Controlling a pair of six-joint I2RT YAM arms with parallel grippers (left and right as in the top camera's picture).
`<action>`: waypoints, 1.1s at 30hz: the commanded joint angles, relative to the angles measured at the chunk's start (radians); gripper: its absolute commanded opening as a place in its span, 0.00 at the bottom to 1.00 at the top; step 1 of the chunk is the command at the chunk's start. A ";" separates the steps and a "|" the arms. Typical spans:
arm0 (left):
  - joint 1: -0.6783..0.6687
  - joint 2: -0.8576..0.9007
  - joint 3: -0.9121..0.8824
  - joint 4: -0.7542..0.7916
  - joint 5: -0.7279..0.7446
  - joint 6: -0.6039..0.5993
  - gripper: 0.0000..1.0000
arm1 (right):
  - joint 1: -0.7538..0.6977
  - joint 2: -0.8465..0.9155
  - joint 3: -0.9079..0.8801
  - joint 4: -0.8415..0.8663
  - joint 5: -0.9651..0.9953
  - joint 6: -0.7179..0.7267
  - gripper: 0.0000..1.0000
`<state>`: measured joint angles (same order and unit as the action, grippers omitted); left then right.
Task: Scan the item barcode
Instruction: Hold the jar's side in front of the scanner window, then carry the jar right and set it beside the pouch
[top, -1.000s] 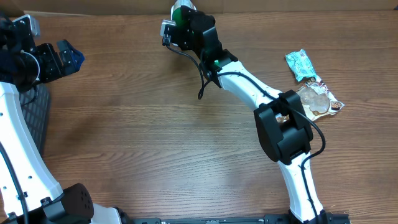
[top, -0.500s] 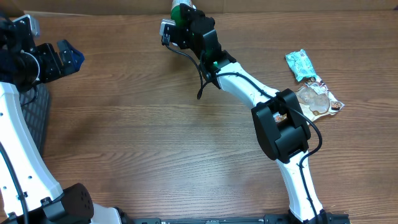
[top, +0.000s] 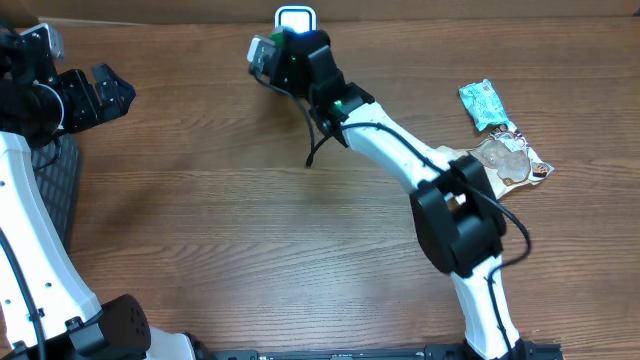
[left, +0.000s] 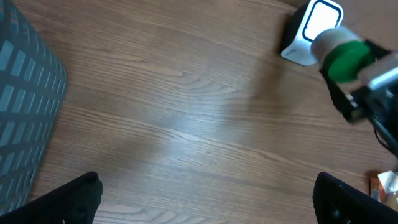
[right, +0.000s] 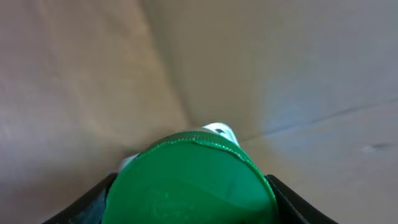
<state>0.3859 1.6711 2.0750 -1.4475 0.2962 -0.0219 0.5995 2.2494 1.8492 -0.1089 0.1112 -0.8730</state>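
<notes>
My right gripper (top: 284, 48) is shut on a white bottle with a green cap (top: 279, 38), held just in front of the scanner (top: 295, 18), a small white stand with a lit window at the table's far edge. In the right wrist view the green cap (right: 196, 183) fills the space between the dark fingers (right: 291, 202). From the left wrist camera, the bottle (left: 339, 53) hangs beside the scanner (left: 314, 28), its white end toward the window. No barcode shows. My left gripper (top: 105, 90) stands open at the far left, its fingertips (left: 81, 193) wide apart over bare wood.
Two snack packets lie at the right: a teal one (top: 482, 103) and a clear brown one (top: 512, 160). A dark grey mesh basket (top: 55, 185) stands at the left edge, below the left arm. A cardboard wall runs behind the scanner.
The right arm has swung a little left with the bottle, uncovering the scanner's lit window. The left arm has not moved.
</notes>
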 joint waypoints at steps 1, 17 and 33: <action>-0.006 -0.007 0.014 0.001 0.008 0.019 1.00 | 0.051 -0.192 0.016 -0.126 -0.008 0.304 0.45; -0.006 -0.007 0.014 0.001 0.008 0.019 1.00 | -0.043 -0.259 -0.120 -1.132 -0.285 0.615 0.45; -0.006 -0.007 0.014 0.001 0.008 0.019 1.00 | -0.524 -0.244 -0.279 -0.931 -0.297 0.721 0.43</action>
<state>0.3859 1.6711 2.0750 -1.4475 0.2962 -0.0219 0.1131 2.0144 1.5826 -1.0523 -0.1921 -0.1925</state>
